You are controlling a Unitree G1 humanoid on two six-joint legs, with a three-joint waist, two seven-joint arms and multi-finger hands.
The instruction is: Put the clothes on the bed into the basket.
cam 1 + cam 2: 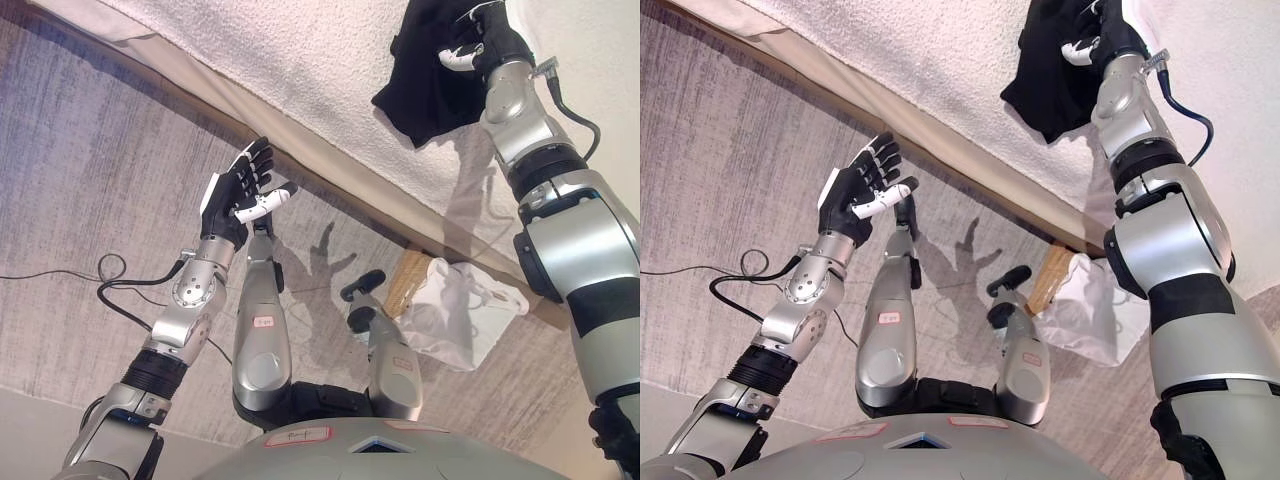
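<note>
A black garment (432,70) lies bunched on the white bed (320,60) near its edge, and my right hand (487,42) is moving over it with fingers still closing. In the right eye view the same black garment (1052,72) sits under the right hand (1102,38). The basket (455,310) stands on the floor by the bed, wooden-rimmed with a white liner that holds white cloth. My left hand (240,190) is raised over the floor, fingers spread and holding nothing.
The bed's beige side rail (300,150) runs diagonally across the view. Below it lies a grey carpet (90,170).
</note>
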